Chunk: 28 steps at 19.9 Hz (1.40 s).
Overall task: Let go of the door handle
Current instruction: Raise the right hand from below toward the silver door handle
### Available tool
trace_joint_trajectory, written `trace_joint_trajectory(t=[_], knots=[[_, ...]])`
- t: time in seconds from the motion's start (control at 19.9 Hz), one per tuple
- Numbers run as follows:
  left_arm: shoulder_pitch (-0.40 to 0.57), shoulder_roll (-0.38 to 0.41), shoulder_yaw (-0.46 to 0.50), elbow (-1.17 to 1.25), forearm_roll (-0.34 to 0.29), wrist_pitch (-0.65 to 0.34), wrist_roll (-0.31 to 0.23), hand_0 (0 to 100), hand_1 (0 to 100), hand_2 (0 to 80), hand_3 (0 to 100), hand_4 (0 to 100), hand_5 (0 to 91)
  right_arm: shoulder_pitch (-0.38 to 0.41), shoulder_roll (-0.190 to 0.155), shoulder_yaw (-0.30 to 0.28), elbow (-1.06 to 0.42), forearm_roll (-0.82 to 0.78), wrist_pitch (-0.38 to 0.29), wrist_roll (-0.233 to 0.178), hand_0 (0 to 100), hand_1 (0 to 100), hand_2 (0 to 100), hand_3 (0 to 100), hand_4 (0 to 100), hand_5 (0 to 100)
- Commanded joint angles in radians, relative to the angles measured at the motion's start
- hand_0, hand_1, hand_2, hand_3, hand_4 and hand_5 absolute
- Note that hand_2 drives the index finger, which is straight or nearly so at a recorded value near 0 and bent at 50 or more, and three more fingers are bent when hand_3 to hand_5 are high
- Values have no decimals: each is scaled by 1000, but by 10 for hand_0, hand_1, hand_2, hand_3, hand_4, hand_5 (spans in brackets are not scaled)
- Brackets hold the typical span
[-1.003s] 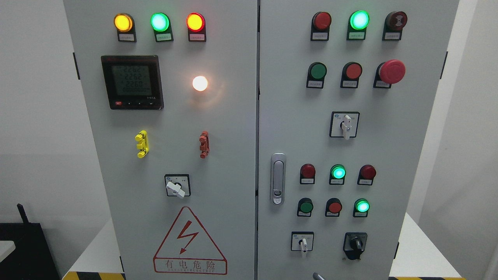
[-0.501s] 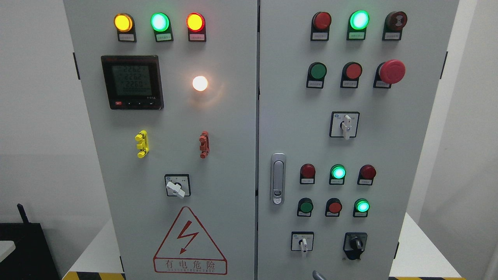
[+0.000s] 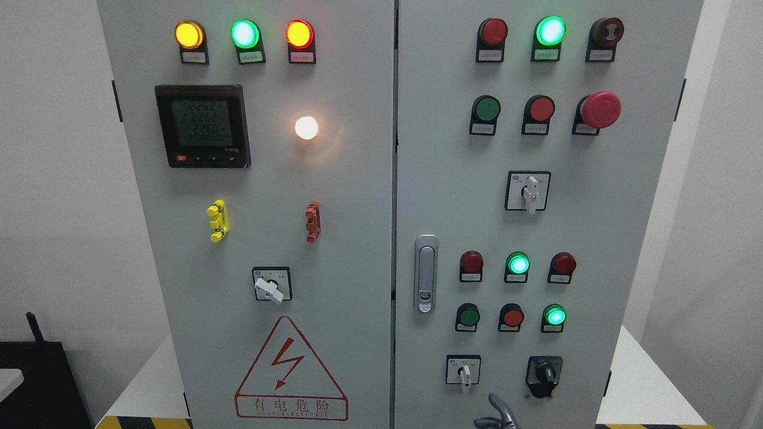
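The cabinet [image 3: 357,238] is pale grey. Along its left door's top sit a yellow lamp [image 3: 188,34], a green lamp [image 3: 244,33] and a red lamp [image 3: 299,33]; below them a white lamp [image 3: 306,127] glows beside a black meter [image 3: 202,126]. The warning triangle [image 3: 290,369] is red-outlined with a red bolt. The door handle [image 3: 425,273] is silver. The mushroom button [image 3: 601,109] is red. Yellow-and-black stripes [image 3: 143,422] edge the white worktop [image 3: 644,387].

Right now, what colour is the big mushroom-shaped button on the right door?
Red; the mushroom button shows best in the head view.
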Motion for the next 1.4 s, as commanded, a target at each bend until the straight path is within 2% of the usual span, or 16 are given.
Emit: trace_joint_trajectory(t=[0.0,0.1,0.25,0.35,0.65,0.9,1.35], knots=[[0,0,-12,-15,0,0,1,120,389,0,0,0,0,-70,2,68,104,219,12,-16,399,397,0,1000,1000,1000],[0,0,-12,-15,0,0,1,120,389,0,0,0,0,-75,5,76,129,273,32,-14,394,393,0,1000,1000,1000],[0,0,-12,-15,0,0,1,120,389,0,0,0,0,-107,5,95,152,322,133,-14,386,379,0,1000,1000,1000],[0,0,-12,-15,0,0,1,120,389,0,0,0,0,-142,5,95,180,334,170,-14,384,370,0,1000,1000,1000],[0,0,-12,-15,0,0,2,120,389,0,0,0,0,-210,7,102,209,405,176,-16,385,353,0,1000,1000,1000],[0,0,-12,-15,0,0,1,120,389,0,0,0,0,-291,7,118,258,411,264,-17,390,343,0,1000,989,1000],[0,0,-12,-15,0,0,1,120,389,0,0,0,0,-337,7,119,278,463,267,-17,390,342,0,1000,991,994]])
